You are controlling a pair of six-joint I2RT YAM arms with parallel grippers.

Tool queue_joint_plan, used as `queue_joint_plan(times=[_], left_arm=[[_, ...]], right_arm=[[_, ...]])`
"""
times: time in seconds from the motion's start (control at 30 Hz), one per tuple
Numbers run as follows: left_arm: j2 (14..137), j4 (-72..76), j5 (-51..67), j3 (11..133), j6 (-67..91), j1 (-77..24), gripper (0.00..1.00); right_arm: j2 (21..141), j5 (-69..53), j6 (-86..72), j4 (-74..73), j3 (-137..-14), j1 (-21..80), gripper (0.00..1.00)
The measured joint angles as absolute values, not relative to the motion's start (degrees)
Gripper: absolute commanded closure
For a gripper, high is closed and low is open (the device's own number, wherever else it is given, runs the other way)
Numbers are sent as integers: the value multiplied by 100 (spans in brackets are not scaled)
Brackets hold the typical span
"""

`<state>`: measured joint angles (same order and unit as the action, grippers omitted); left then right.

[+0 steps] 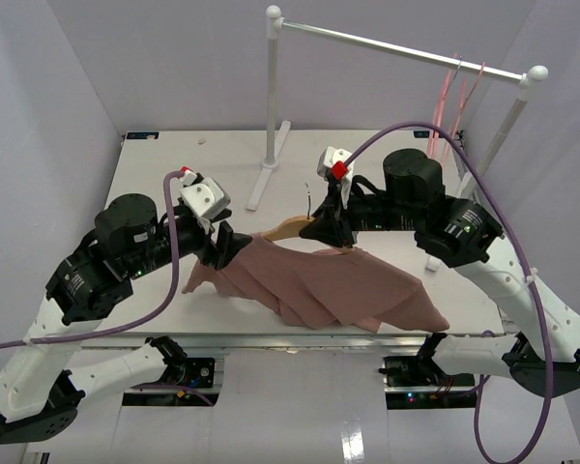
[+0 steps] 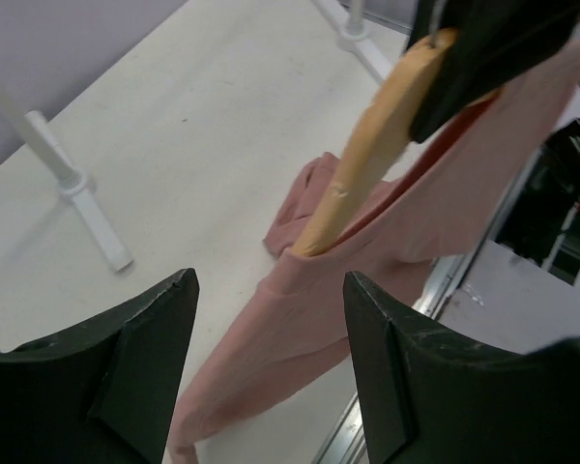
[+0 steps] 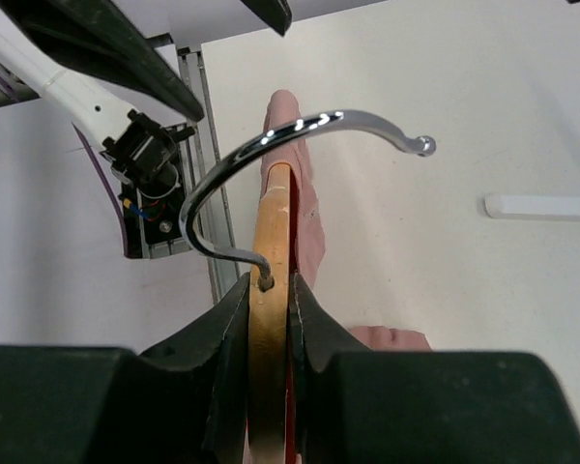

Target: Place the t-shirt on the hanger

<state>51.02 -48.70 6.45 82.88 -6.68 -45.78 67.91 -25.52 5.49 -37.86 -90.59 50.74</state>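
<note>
Left gripper, jaws spread and empty, hovers beside the t-shirt, which drapes from the hanger onto the table. It should probably regrip the shoulder fabric and draw it along the exposed hanger arm. Right gripper pinches the hanger neck and should hold steady. Garment rail with pink wire hangers stands behind.

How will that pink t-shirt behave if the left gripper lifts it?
Probably floppy: the t-shirt sags in folds from the hanger and pools on the table. Likely light, since one pinch of the right gripper holds the hanger and draped cloth up. Pushed, it would probably bunch rather than slide.
</note>
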Motion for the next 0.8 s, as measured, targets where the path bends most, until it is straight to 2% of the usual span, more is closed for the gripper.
queue_joint_plan(times=[0.27,0.33,0.37,0.4,0.47,0.53,0.6,0.7,0.77,0.8], left_arm=[[5572,-4621,2021,8042,-971,-4578,28],[5624,-4561,2182,7938,-985,-4578,33],[5663,-4533,2291,7883,-990,-4578,40],[5689,-4495,2369,7854,-997,-4578,54],[5729,-4461,2561,7820,-1024,-4576,92],[5743,-4472,2929,7778,-1067,-4585,100],[5699,-4501,3323,7701,-1078,-4593,100],[5624,-4403,3615,7567,-1021,-4590,100],[5608,-4301,3717,7464,-995,-4582,100],[5612,-4256,3714,7425,-986,-4582,100]], right_arm=[[6652,-3127,456,-3133,-8445,5072,92],[6608,-3308,441,-2932,-8278,5074,92],[6585,-3390,430,-2837,-8195,5074,92],[6559,-3465,416,-2740,-8111,5074,92],[6505,-3580,383,-2561,-7952,5072,92],[6480,-3690,413,-2416,-7855,5052,92],[6426,-3925,482,-2405,-7766,5033,92],[6311,-3950,482,-2358,-7637,5068,76],[6260,-3857,452,-2343,-7567,5092,57],[6232,-3726,394,-2306,-7525,5098,52]])
